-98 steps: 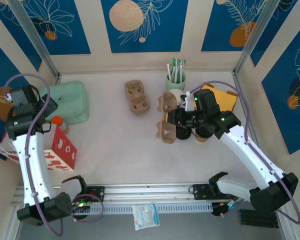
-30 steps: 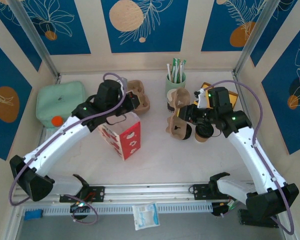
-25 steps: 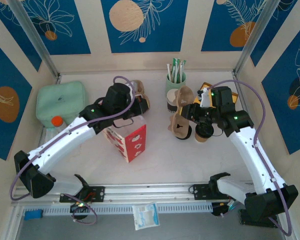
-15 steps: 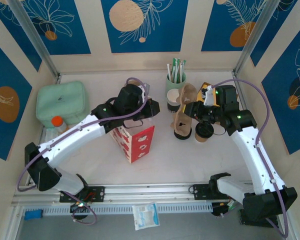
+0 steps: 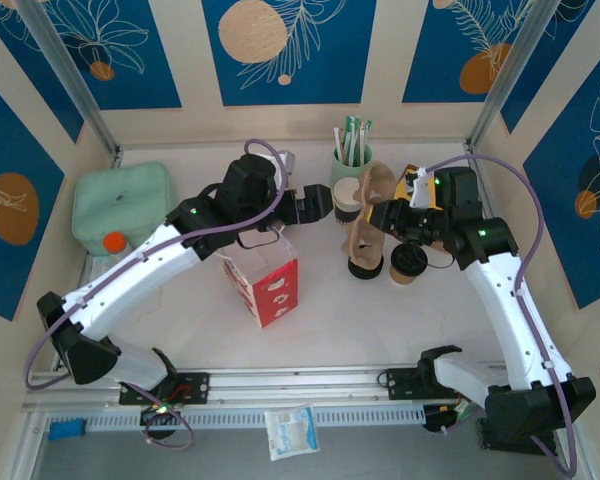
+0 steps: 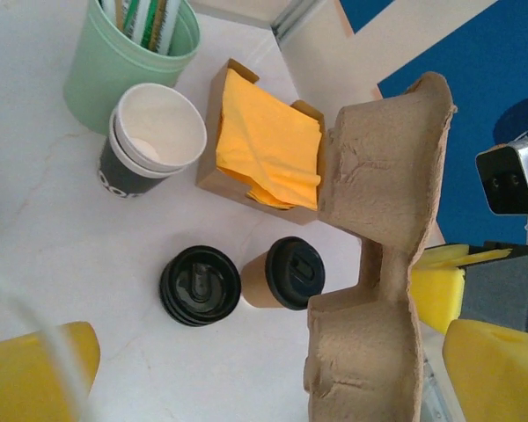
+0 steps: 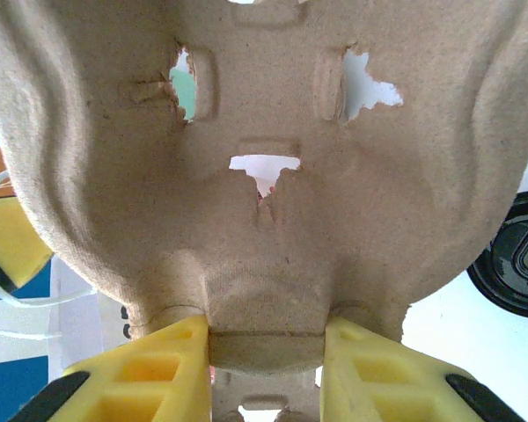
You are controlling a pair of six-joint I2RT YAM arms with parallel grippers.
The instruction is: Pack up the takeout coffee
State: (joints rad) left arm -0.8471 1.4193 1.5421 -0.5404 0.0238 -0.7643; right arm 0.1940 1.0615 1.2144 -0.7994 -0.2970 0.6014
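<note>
The takeout coffee, a white paper cup with a dark band, stands open-topped beside the green cup of sticks. My left gripper hangs wide open just left of it, above the table, with nothing between its yellow fingers. My right gripper is shut on the narrow middle of a brown cardboard cup carrier, holding it upright off the table to the right of the cup.
A red-and-white paper bag stands under the left arm. A brown cup with a black lid and stacked black lids sit below the carrier. A box of yellow napkins is behind; a mint pouch lies far left.
My left gripper carried the red-and-white bag rightward, set it down and opened, letting it go. My right gripper kept its hold on the carrier and lifted it slightly.
</note>
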